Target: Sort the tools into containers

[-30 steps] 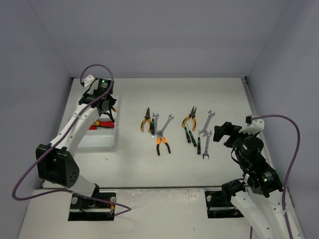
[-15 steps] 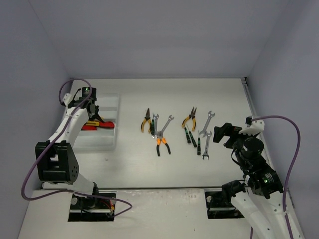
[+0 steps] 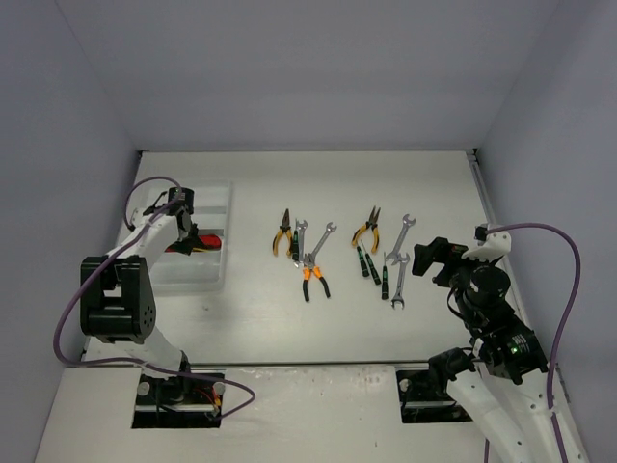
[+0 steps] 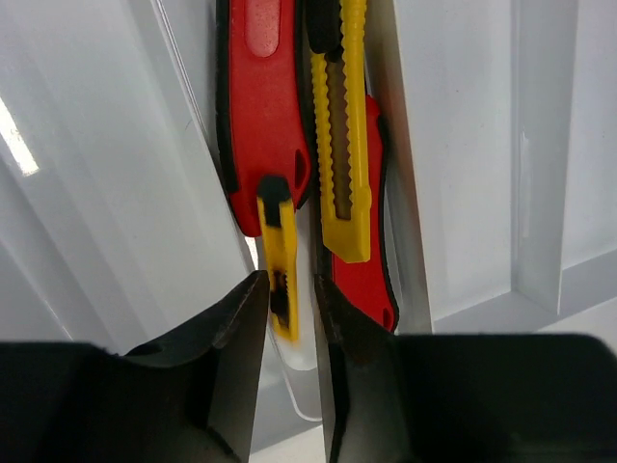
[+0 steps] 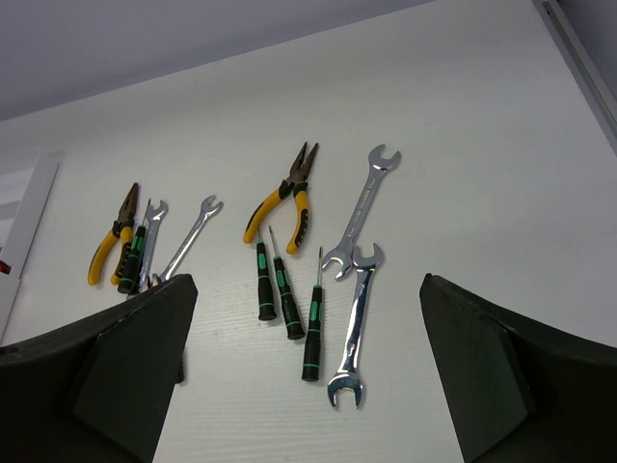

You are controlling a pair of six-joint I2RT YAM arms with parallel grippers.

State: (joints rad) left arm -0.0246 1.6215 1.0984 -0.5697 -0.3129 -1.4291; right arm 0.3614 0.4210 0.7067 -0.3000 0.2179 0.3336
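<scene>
Over the left side of the table [image 3: 289, 328], the top view has the left gripper [image 3: 183, 230] dipped into the white organiser tray [image 3: 207, 280], where red shows in one compartment. To the tray's right, three orange-handled pliers [image 3: 366, 230] and four silver wrenches [image 3: 403, 231] lie loose. Three black-green screwdrivers [image 3: 374, 265] lie in a group, with at least one more beside the leftmost pliers. The right gripper [image 3: 429, 258] hovers just right of them.

From the left wrist, the jaws stand only slightly parted. A small yellow cutter [image 4: 280, 265] sits between and beyond the tips with a sliver of white on one side, so it looks loose rather than pinched. It lies in the compartment beside a larger yellow snap-off knife [image 4: 342, 145] and two red handles [image 4: 265, 96], which may be one tool or two.

From the right wrist, the fingers are spread wide and hold nothing, with two wrenches and three screwdrivers directly ahead.

The step in hand looks like dropping off a cutter. Next, the left arm should lift clear of the tray walls. Either arm then has to pinch a thin tool lying flat on the table without disturbing its close neighbours.
</scene>
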